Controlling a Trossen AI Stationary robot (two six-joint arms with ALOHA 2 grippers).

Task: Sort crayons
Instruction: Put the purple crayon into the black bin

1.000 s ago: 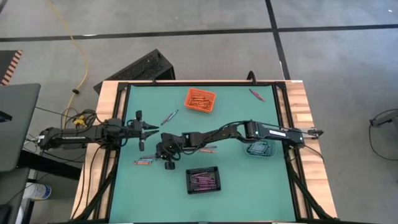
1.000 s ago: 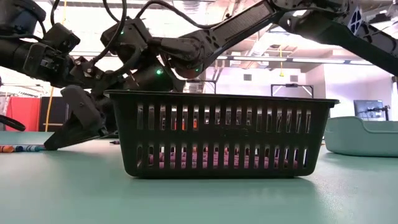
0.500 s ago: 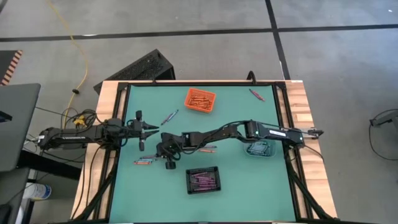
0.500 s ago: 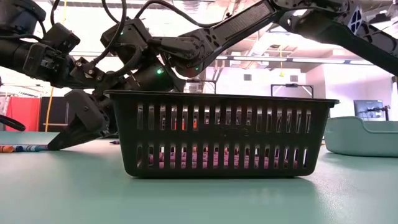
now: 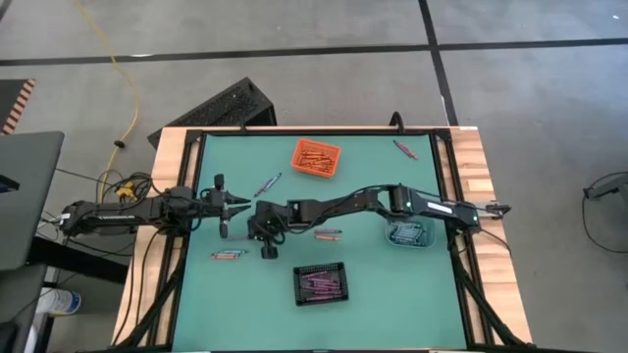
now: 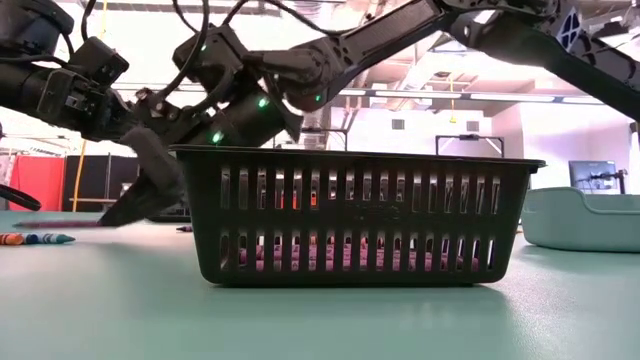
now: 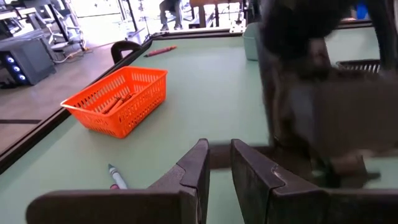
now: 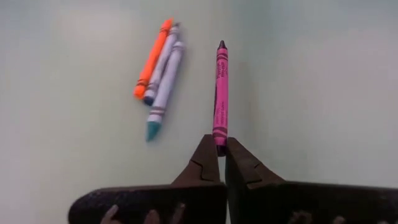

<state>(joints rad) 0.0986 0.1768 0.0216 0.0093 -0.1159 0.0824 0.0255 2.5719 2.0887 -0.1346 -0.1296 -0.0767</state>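
1. Magenta crayon (image 8: 220, 93) is pinched at its lower end by the right gripper (image 8: 221, 149), jaws closed on it, above the green tabletop (image 5: 373, 186).
2. Just beside it lie three loose crayons (image 8: 158, 78): orange, grey-blue and teal, touching one another.
3. Left gripper (image 7: 219, 168) hovers nearby at the tabletop's left, jaws slightly parted, holding nothing.
4. Farther out stand the orange bin (image 5: 315, 157), the black bin (image 5: 321, 282) and the teal bin (image 5: 408, 234), each holding crayons.
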